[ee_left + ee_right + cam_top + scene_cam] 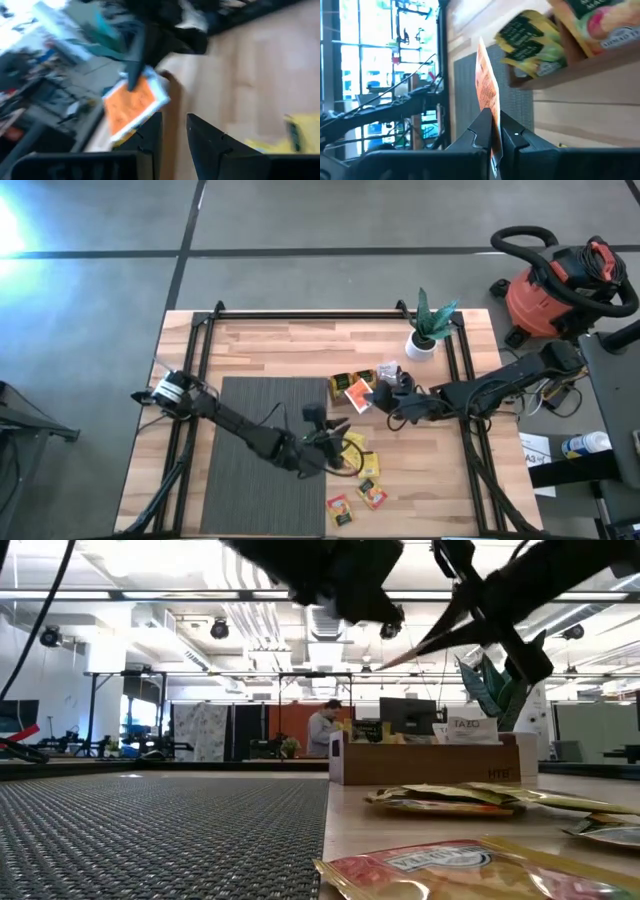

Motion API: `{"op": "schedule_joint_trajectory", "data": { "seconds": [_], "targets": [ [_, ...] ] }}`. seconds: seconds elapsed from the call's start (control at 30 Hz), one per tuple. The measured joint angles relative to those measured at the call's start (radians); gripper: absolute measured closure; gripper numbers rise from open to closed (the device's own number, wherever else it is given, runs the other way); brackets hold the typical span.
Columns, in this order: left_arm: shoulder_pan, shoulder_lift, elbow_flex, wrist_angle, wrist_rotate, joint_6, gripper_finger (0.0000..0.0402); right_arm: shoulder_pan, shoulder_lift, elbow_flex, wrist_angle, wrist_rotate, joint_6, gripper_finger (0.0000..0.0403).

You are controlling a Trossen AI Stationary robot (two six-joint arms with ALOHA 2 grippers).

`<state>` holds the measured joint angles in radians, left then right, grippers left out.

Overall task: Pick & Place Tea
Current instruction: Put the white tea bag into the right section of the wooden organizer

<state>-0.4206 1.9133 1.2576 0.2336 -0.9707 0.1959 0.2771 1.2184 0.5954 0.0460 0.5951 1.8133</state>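
Nearest the front edge of the table (260,345) there's a loose bunch of yellow tea sachets (358,470) lying flat, just right of the grey mat (265,460). The left end effector (322,442) hangs over the mat's right edge beside them, fingers a bit apart, holding nothing. Further back, the right end effector (493,131) is pinching 1 orange sachet (488,97) edge-on, right next to the wooden tray (580,70) that has yellow sachets in it. Potted plant (428,330) sits at the back.
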Motion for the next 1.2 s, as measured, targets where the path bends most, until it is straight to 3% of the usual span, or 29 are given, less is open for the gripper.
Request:
{"op": "schedule_joint_trajectory", "data": {
  "seconds": [0.37, 1.2],
  "targets": [
    [0.042, 0.003, 0.062, 0.04, -0.06, 0.196, 0.0309, -0.003, 0.027, 0.071, -0.002, -0.011, 0.068, 0.0394],
    [0.08, 0.001, 0.053, 0.036, -0.12, 0.231, 0.0309, -0.023, 0.015, 0.136, -0.004, -0.002, 0.055, 0.0394]
  ]
}}
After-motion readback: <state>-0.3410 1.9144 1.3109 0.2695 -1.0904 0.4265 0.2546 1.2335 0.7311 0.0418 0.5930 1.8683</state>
